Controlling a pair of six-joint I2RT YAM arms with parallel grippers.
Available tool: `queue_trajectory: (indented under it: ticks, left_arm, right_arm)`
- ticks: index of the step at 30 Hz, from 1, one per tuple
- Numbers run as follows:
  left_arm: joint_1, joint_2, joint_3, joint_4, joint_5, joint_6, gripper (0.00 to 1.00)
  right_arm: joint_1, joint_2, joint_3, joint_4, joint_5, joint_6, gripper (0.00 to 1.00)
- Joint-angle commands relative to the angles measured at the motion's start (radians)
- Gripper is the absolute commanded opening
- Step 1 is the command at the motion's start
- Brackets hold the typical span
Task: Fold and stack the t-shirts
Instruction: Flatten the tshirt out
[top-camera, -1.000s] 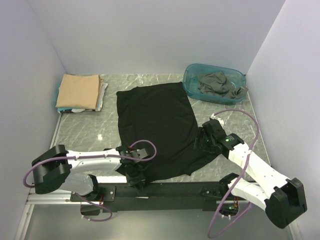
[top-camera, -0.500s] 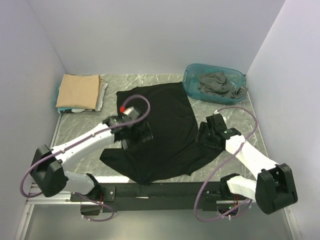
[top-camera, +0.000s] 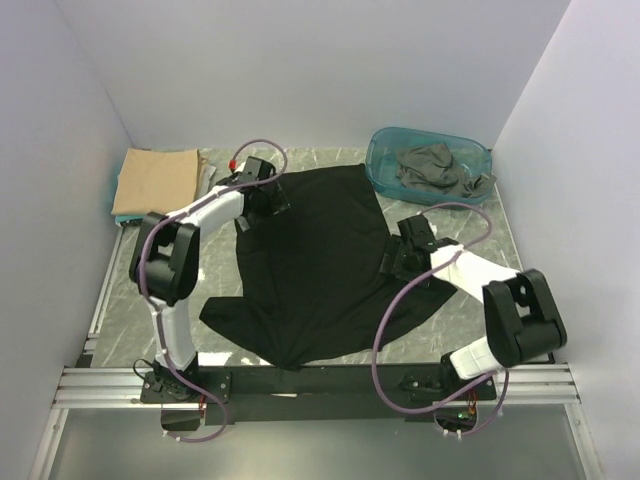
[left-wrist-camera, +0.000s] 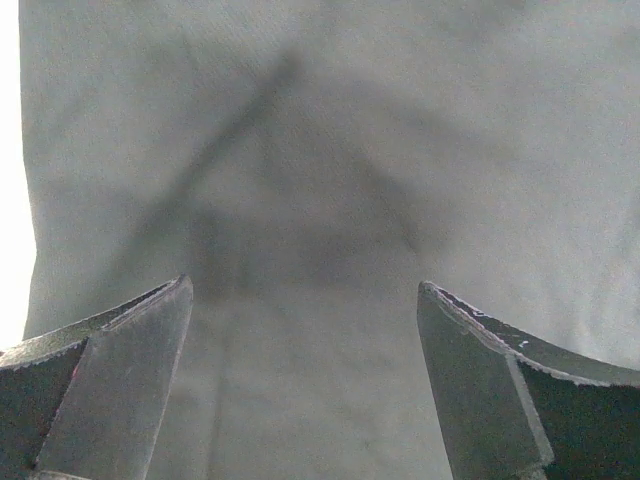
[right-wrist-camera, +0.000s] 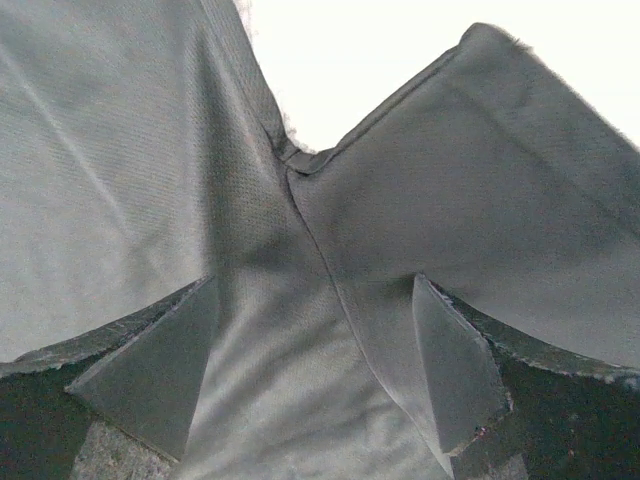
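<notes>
The overhead view is bright, even and sharp, with soft shadows. Both wrist views are overexposed, blown white at nine o'clock on the left and twelve o'clock on the right. There the black t-shirt (left-wrist-camera: 320, 150) looks washed-out grey.

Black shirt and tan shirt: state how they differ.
The black shirt lies spread out mid-table; the tan shirt is folded into a neat rectangle at the far left corner. The black shirt rests straight on the table; the tan shirt tops a pile of pale cloth. Both are plain, unprinted cloth.
</notes>
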Motion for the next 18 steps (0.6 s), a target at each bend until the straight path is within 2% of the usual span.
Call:
queue_trajectory:
  ticks: [1, 5, 10, 13, 18]
  left_arm:
    - [0.034, 0.045, 0.05, 0.031, 0.019, 0.063, 1.0]
    - [0.057, 0.11, 0.019, 0.047, -0.005, 0.059, 0.99]
    - [0.074, 0.111, -0.128, 0.09, 0.015, 0.055, 0.99]
    - [0.076, 0.081, -0.206, 0.045, -0.036, 0.037, 1.0]
    - [0.076, -0.063, -0.427, 0.022, 0.041, -0.043, 0.98]
  right_arm:
    - [0.044, 0.086, 0.068, 0.033, 0.02, 0.025, 0.84]
    - [0.067, 0.175, 0.134, 0.016, 0.046, 0.031, 0.84]
    - [0.085, 0.264, 0.213, -0.014, 0.069, 0.008, 0.84]
    - [0.094, 0.315, 0.272, -0.036, 0.094, -0.015, 0.84]
    - [0.106, 0.399, 0.397, -0.065, 0.092, -0.073, 0.84]
